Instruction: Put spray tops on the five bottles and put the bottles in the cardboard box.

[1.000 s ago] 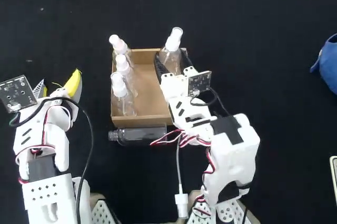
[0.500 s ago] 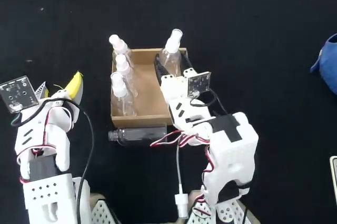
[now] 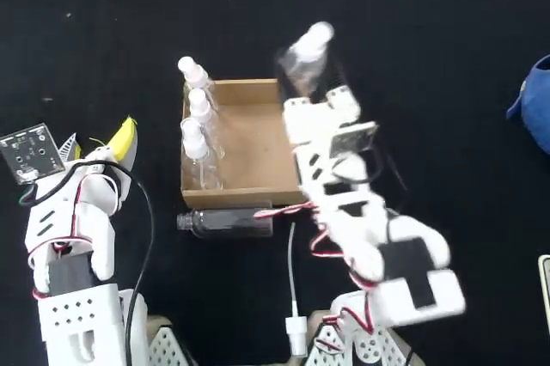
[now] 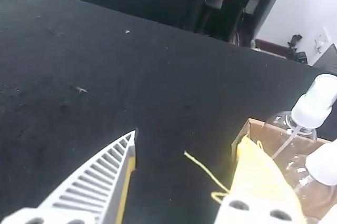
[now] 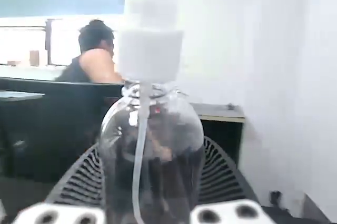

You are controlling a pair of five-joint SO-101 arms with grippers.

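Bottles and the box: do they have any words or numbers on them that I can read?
No text can be read anywhere.
Three capped bottles in the cardboard box: clear, no labels; the box is plain.
Bottle in the right pincer: clear, no label.
Circuit board on the left arm: marks too small to read.
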